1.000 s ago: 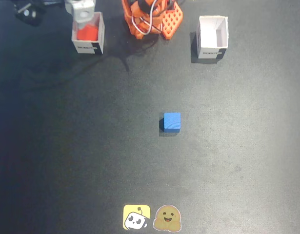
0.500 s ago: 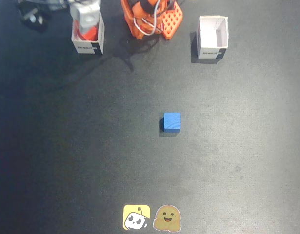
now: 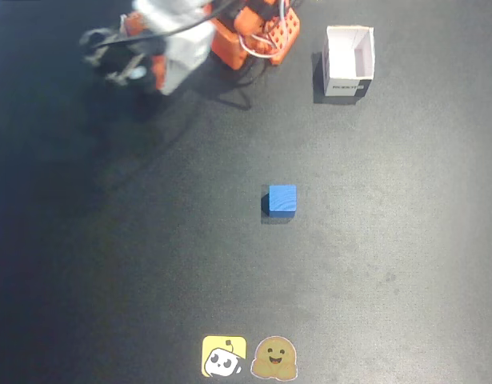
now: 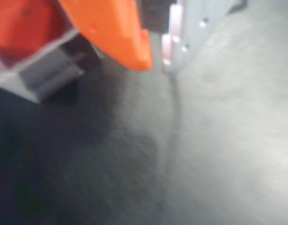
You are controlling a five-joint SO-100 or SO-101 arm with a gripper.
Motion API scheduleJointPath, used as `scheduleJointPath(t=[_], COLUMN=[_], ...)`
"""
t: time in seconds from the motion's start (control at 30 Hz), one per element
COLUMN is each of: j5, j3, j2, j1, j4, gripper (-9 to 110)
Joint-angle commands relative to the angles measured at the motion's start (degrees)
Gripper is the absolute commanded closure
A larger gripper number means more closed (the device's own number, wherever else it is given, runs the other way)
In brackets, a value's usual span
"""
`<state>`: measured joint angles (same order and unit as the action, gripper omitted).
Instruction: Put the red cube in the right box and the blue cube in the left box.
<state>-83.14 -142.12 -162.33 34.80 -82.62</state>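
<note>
One blue cube (image 3: 282, 200) lies on the black table (image 3: 390, 264), near the middle and a little toward the right edge in the fixed view, with nothing touching it. The red cube (image 4: 17, 23) shows in the wrist view only as a red patch inside the white box (image 4: 38, 75) at the upper left corner of that picture; the blur makes its shape hard to read. In the fixed view this box is hidden under the arm (image 3: 178, 40), which is blurred and reaches across the far left part of the table. A second white box (image 3: 349, 62) stands open near the far edge, to the right of the orange base (image 3: 266, 32), well apart from the blue cube. The gripper (image 4: 155, 58) appears in the wrist view with an orange finger and a white finger close together, only a narrow gap between the tips and nothing between them. Two stickers (image 3: 250, 357) lie at the near edge.
</note>
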Motion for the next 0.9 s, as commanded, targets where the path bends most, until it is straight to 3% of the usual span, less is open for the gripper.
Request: scheduleJointPath(t=[0.0, 0.37, 0.87], j5=[-1.3, -1.6, -8.0], j3=[0.3, -5.6, -12.4], j2=[-2.4, -14.8, -14.8], j1=[-5.6, -27.7, -37.2], j4=[-0.7, 3.5, 6.6], gripper=[101, 101, 101])
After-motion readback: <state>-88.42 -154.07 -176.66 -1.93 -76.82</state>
